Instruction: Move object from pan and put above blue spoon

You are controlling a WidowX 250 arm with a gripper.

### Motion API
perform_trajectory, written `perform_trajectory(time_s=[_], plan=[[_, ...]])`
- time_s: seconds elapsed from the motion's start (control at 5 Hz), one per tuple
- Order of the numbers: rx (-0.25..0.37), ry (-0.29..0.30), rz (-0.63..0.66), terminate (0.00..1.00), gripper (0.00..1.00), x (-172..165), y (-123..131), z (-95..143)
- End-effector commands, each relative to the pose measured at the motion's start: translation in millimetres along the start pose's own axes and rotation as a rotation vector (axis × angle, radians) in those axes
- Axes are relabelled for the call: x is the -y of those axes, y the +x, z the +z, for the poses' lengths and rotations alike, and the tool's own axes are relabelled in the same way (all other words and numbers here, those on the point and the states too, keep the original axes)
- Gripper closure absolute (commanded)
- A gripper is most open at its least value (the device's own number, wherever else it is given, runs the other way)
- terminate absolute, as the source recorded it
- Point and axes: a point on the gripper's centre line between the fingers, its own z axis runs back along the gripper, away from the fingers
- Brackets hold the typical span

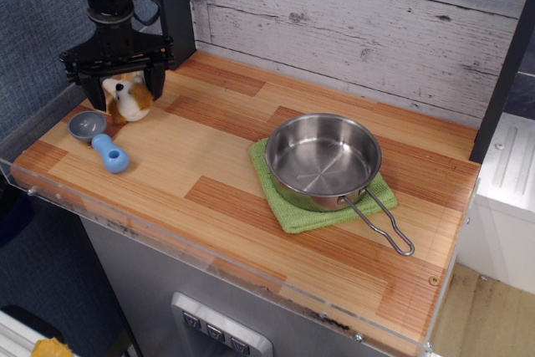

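Observation:
The plush toy [131, 100], white with orange-brown patches, sits on the wooden tabletop at the far left, just behind the grey bowl of the blue spoon [109, 153]. My gripper [126, 94] hangs over the toy with its fingers spread wide to either side, not touching it. The steel pan [322, 159] stands empty on a green cloth in the middle of the table, its wire handle pointing to the front right.
The green cloth [289, 211] lies under the pan. A black post [174, 6] stands behind the gripper. A whitewashed plank wall [359, 14] runs along the back. A clear plastic rim [50, 119] edges the table at left and front.

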Motion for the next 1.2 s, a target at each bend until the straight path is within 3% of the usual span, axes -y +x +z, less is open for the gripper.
perform_trajectory(time_s=[0.0,0.4,0.6,1.0], plan=[[0.132,-0.093,0.026,0.0,0.0,-1.7,11.7,64.9],[0.222,-0.177,0.002,0.0,0.0,16.8,17.9,127.6],[0.259,-0.146,-0.032,0.0,0.0,23.1,10.3,151.8],[0.259,-0.146,-0.032,0.0,0.0,23.1,10.3,151.8]])
